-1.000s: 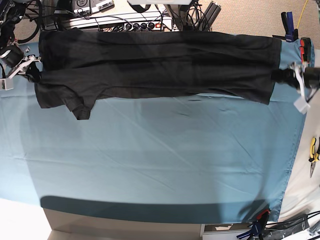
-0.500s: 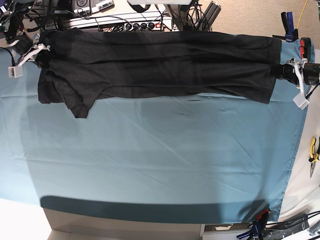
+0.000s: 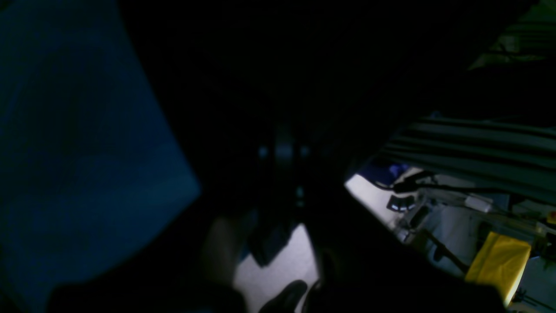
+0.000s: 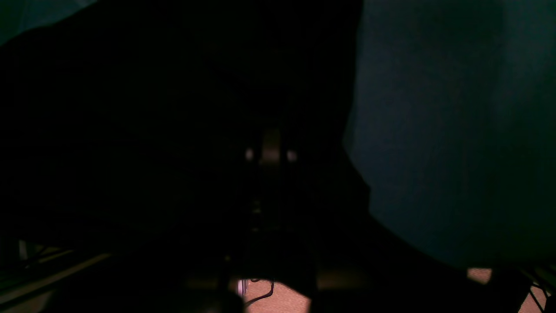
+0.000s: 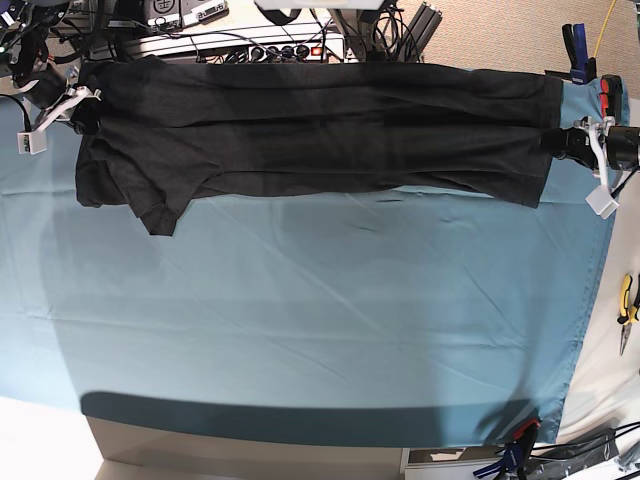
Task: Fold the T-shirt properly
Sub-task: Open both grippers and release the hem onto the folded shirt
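Holding T-shirt [image 5: 320,130] stretched along far edge of table cloth [image 5: 320,320] | left gripper [image 5: 562,143] pinching hem end, right gripper [image 5: 82,118] pinching shoulder end | keep tension even, both ends level, fold edge straight

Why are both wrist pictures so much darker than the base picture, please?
Both wrist views are underexposed, the dark T-shirt filling each lens; left wrist shows only dim blue table cloth, right wrist a broad dark teal stretch of it. Base view is evenly lit and sharp, with a shadow band along its bottom edge.
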